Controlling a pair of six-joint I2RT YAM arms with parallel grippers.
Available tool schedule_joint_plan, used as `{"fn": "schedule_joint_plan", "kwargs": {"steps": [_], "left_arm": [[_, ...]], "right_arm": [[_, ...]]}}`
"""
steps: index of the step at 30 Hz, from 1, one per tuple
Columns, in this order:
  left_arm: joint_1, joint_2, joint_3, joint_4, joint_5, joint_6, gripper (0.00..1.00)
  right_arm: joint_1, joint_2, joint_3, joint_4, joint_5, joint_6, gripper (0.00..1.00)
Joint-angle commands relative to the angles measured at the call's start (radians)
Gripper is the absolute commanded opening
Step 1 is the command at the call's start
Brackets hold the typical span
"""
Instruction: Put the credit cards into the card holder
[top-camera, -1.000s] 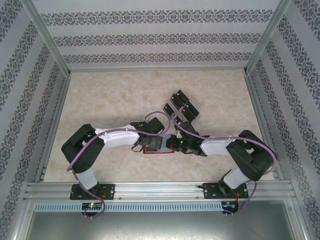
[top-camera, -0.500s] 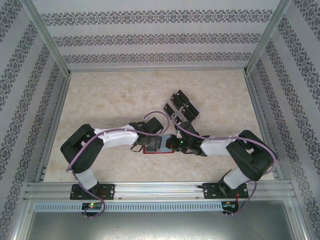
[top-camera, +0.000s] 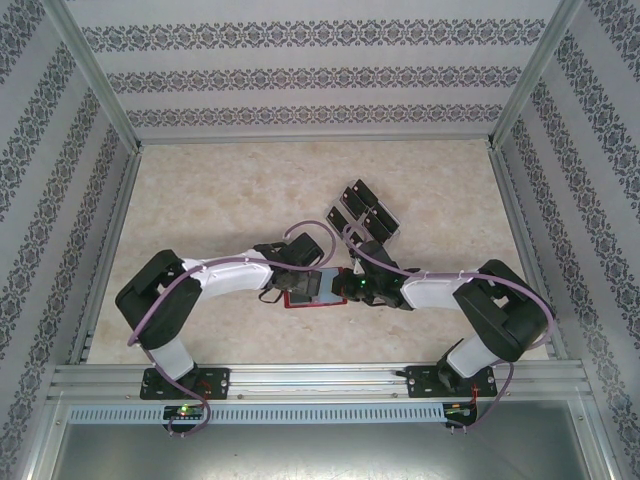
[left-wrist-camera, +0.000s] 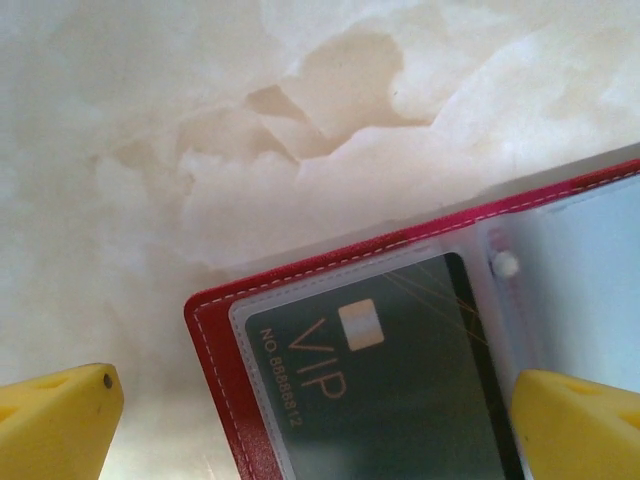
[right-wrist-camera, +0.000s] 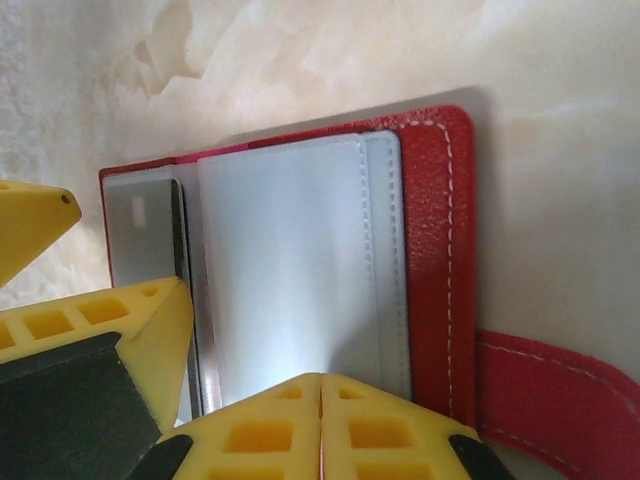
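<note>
Card holder (right-wrist-camera: 440, 250) lay open; one credit card (left-wrist-camera: 400, 380) sat tucked inside it; left gripper (left-wrist-camera: 315, 400) gaped wide, holding nothing; right gripper (right-wrist-camera: 320, 400) pinched closed just over it.

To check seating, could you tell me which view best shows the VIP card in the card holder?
Left wrist: the VIP card is close, its print readable. Right wrist shows a grey sliver of it; top external, too small to tell.

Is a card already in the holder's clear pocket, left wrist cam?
Yes, a dark VIP card sits under the clear pocket of the red card holder.
</note>
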Motion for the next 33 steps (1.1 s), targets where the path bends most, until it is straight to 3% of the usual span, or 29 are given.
{"fn": "schedule_joint_plan", "kwargs": {"steps": [1,7,11,14,22,33], "left_arm": [[0.018,-0.067,-0.006,0.004,0.009,0.022,1.00],[0.028,-0.156,-0.048,0.011,0.016,0.000,1.00],[0.046,-0.198,-0.102,0.002,0.005,-0.004,1.00],[0.058,-0.220,-0.146,-0.001,-0.005,-0.005,1.00],[0.066,-0.246,-0.214,0.000,-0.022,-0.006,1.00],[0.066,-0.229,-0.210,0.012,-0.019,-0.002,1.00]], "right_arm": [[-0.011,-0.068,0.060,-0.081,-0.027,-0.055,0.12],[-0.008,-0.180,0.155,-0.290,0.022,-0.122,0.25],[0.016,-0.196,0.211,-0.431,0.084,-0.170,0.38],[0.054,-0.186,0.232,-0.511,0.133,-0.186,0.42],[0.132,-0.176,0.176,-0.567,0.224,-0.104,0.43],[0.152,-0.109,0.160,-0.497,0.209,-0.057,0.38]]}}
